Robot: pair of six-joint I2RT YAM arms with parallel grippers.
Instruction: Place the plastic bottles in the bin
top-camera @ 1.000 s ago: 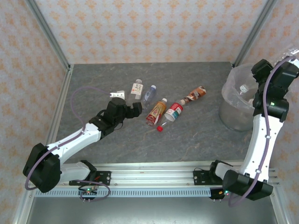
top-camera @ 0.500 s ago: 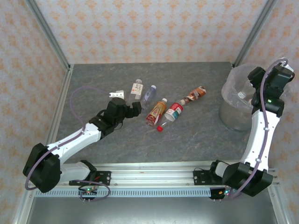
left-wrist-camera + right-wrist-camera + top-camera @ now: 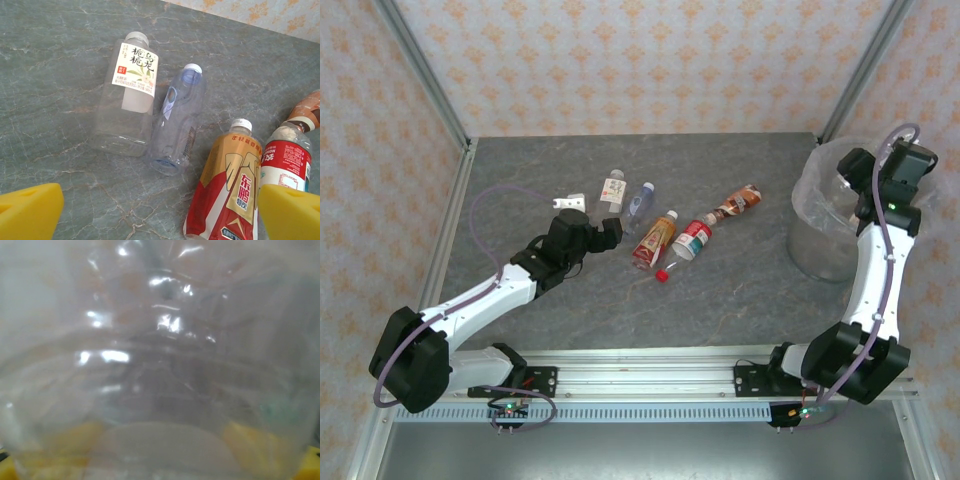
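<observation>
Plastic bottles, five in all, are lying on the grey table point(image 3: 740, 300): a white-label bottle point(image 3: 131, 95) just beside a slim clear bottle point(image 3: 177, 125), an orange-yellow bottle point(image 3: 227, 190) beside a red-label bottle point(image 3: 285, 160), and a brown bottle point(image 3: 738, 203) farther right. A red cap point(image 3: 662, 274) is sitting on one of them. The left gripper point(image 3: 160, 211) is hovering over them, jaws spread wide and empty. The right gripper point(image 3: 847, 178) is reaching over the bin point(image 3: 820, 250) at the right edge (blurred crinkled plastic is covering its wrist view, so its grip cannot be told).
</observation>
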